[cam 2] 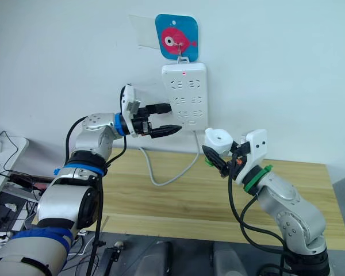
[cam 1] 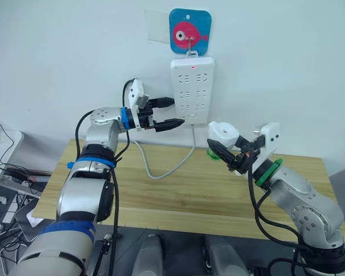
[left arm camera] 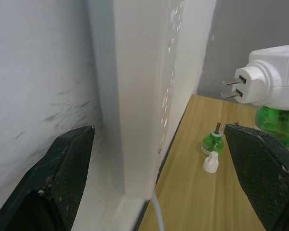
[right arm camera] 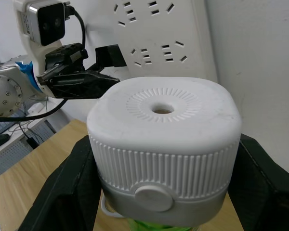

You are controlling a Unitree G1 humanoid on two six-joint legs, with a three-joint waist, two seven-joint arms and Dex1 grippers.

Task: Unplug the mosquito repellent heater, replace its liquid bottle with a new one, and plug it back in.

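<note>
While the mosquito repellent heater hangs unplugged in the air, the scene reads as follows — every place is given relative to the power strip on the wall.

Power strip: long, white, multi-socket, hung on a hook under a blue card with a pink fish; a small red light shows near its top; its cable loops down onto the wooden tabletop.

Right end effector: below and to the right of the strip, its two black fingers pinching the heater from either side.

Heater: white, vent hole up, held clear of the strip and above the tabletop; in the left wrist view its two prongs are bare and point toward the strip.

Bottle in the heater: green, seated under the white body — I cannot tell which bottle it is.

Left end effector: just beside the strip's lower left edge, fingers spread and gripping nothing; one finger's tip reaches the strip's lower left corner.

On the tabletop: a small green uncapped bottle stands below the strip, with a white cap lying just beside it.
</note>
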